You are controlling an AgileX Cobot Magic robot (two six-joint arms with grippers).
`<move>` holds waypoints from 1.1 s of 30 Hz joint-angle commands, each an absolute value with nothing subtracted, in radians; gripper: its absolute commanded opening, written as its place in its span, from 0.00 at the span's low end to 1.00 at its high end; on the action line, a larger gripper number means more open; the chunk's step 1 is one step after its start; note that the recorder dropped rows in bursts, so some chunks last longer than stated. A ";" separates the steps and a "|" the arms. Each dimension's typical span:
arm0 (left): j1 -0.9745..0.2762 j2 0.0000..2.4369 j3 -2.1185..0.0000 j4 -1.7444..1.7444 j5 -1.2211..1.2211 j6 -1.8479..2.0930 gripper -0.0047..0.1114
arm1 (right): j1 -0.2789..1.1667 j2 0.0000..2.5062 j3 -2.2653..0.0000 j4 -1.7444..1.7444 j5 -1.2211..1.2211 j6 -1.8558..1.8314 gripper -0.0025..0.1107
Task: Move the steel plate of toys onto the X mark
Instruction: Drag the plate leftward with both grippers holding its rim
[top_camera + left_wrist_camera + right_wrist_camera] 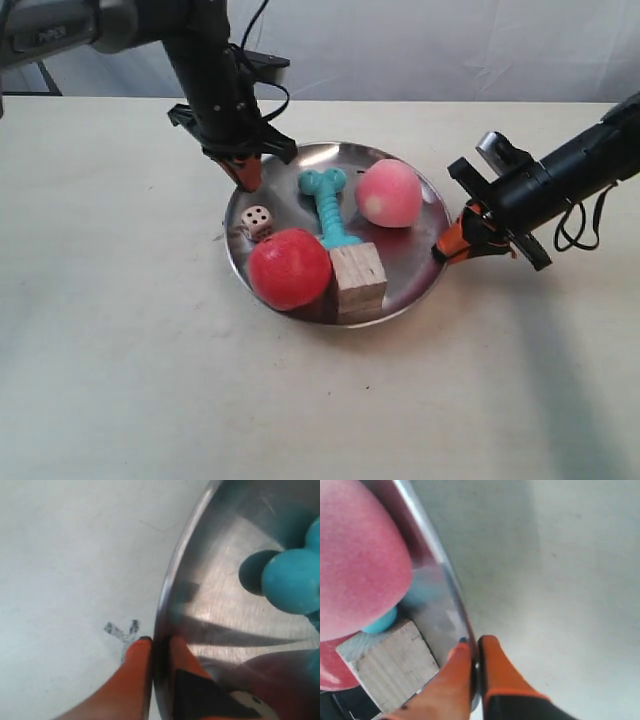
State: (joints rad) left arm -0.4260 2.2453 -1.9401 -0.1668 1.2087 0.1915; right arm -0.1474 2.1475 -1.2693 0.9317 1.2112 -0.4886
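Observation:
The steel plate [300,165] holds a red ball [289,268], a pink peach [389,193], a turquoise bone [327,205] and a wooden cube [358,281]. My left gripper [245,172], on the arm at the exterior view's left, is shut on the plate's far-left rim. In the left wrist view the rim [165,595] runs between the fingers of that gripper [156,642]. The X mark [120,632] lies on the table just outside the rim, by the outer fingertip. My right gripper [450,243] [474,644] is shut on the opposite rim [445,580], next to the cube [390,662].
A small white die [258,221] also lies in the plate, beside the red ball. The pale table [120,350] spreads out on all sides of the plate. A white backdrop [450,40] stands behind the table's far edge.

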 commanded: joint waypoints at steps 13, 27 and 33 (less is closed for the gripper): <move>-0.250 2.249 -1.861 -0.144 1.221 0.185 0.04 | 0.114 2.409 -1.800 0.980 1.221 -0.168 0.01; -0.239 2.352 -1.861 -0.133 1.221 0.176 0.04 | 0.151 2.481 -1.907 0.759 1.221 -0.074 0.01; -0.239 2.352 -1.863 -0.045 1.221 0.102 0.09 | 0.151 2.496 -1.907 0.745 1.221 -0.073 0.07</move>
State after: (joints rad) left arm -0.2264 2.3504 -1.8631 -0.0687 1.2028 0.1320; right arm 0.1450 2.4907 -1.8989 0.7368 1.2544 -0.0932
